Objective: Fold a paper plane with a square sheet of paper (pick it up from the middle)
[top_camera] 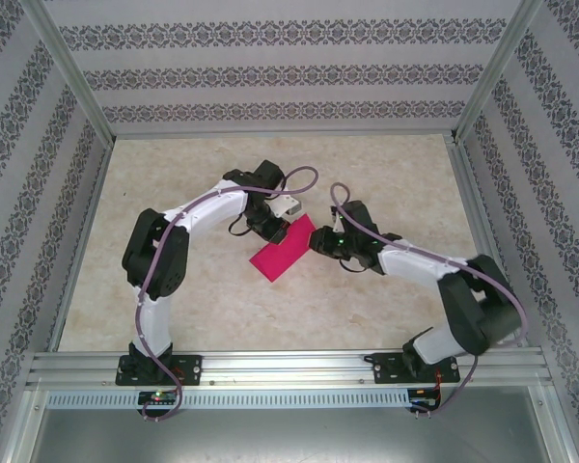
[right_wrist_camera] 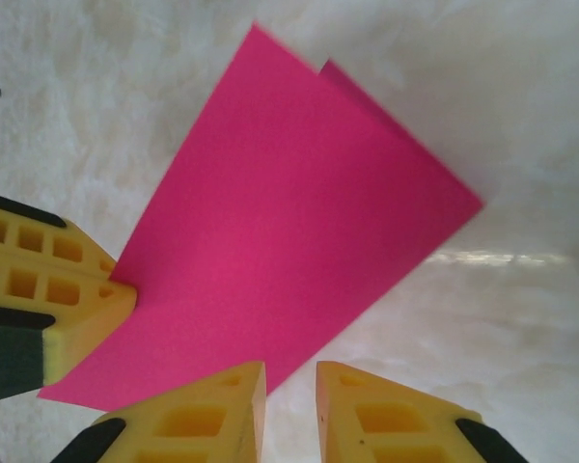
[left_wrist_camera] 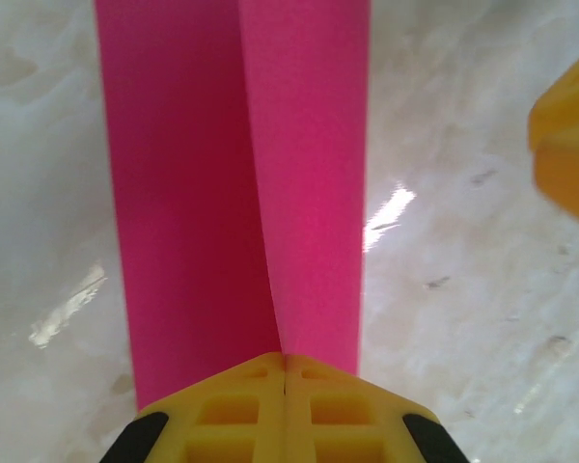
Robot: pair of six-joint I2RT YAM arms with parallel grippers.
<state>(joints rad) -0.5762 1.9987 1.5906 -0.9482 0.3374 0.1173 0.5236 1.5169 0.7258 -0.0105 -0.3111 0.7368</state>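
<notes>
The left tool (left_wrist_camera: 285,368) pinched the folded pink sheet (left_wrist_camera: 222,193) on the bench (left_wrist_camera: 463,289); the right tool (right_wrist_camera: 291,386) hovered narrowly parted, empty. A careless tug risked skewing the crease.

Bright, even overhead light reaches me, with barely any shadows. Glare streaks the glossy table (left_wrist_camera: 463,289) in both wrist views. The left fingertips (left_wrist_camera: 232,420) look soft, and the folded pink paper (right_wrist_camera: 299,231) blurs at its far corner.

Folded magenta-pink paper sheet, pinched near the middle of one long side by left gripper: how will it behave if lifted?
Probably floppy: the folded magenta-pink paper sheet is held only near the middle of one long side by the left gripper, so the free ends should droop. Its two layers sit apart, so the fold may spring open.
</notes>
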